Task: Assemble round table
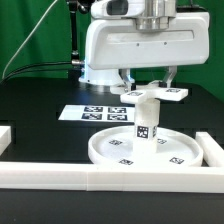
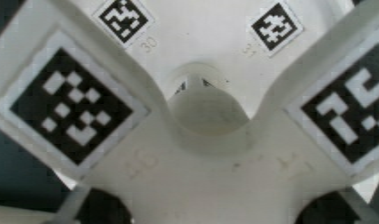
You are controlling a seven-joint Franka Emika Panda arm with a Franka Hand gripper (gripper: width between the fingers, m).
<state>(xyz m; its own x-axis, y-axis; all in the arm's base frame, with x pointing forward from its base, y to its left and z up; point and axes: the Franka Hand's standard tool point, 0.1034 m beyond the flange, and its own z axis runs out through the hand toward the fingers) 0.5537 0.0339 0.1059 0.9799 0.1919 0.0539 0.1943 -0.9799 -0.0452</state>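
The big round rimmed disc lies on the black table near the front. The short thick leg stands upright at its centre, one tag facing the camera. The cross-shaped foot piece sits level on top of the leg. My gripper reaches down from above and is shut on the foot piece, one finger on each side. In the wrist view the foot piece fills the picture, its tagged arms spreading out from the round hub. Dark fingertips show at its edge. The leg is partly hidden under it there.
The marker board lies flat behind the disc, toward the exterior view's left. White border rails run along the front, the exterior view's left and right. A green curtain hangs behind the arm's base.
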